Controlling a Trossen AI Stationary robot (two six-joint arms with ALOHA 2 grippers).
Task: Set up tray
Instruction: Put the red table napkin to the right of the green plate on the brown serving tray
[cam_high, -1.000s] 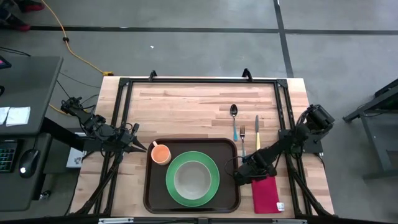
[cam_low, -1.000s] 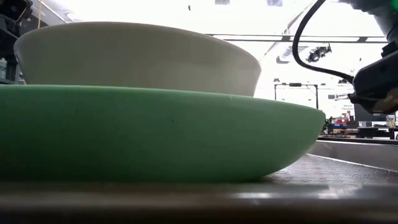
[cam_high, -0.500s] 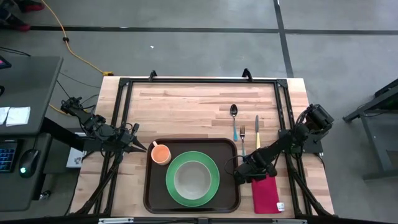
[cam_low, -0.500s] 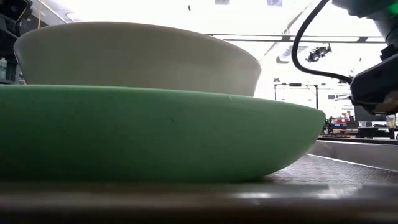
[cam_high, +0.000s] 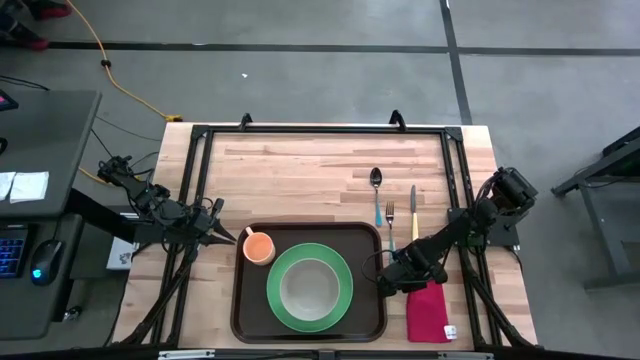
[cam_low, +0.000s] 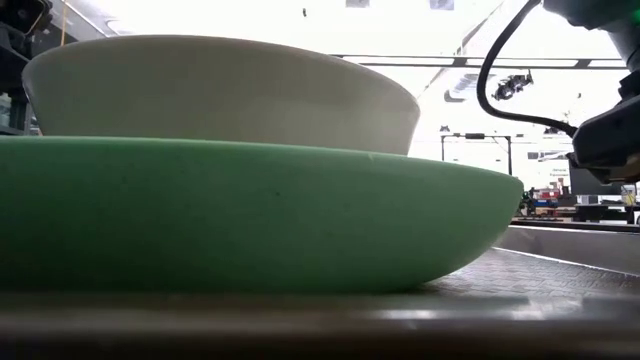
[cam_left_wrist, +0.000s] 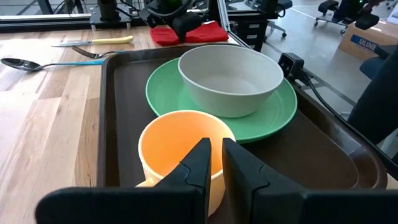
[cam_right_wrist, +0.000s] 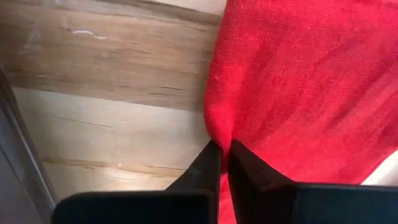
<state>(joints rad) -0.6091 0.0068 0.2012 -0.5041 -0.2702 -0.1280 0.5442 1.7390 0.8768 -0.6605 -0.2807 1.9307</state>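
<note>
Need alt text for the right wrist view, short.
The right gripper is shut on the edge of a red cloth napkin, pinching a fold of it where it lies on the light wooden table.

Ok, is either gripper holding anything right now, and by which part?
The right gripper is shut on the red napkin, pinching its edge nearest the tray. The left gripper hovers by the orange cup, holding nothing.
</note>
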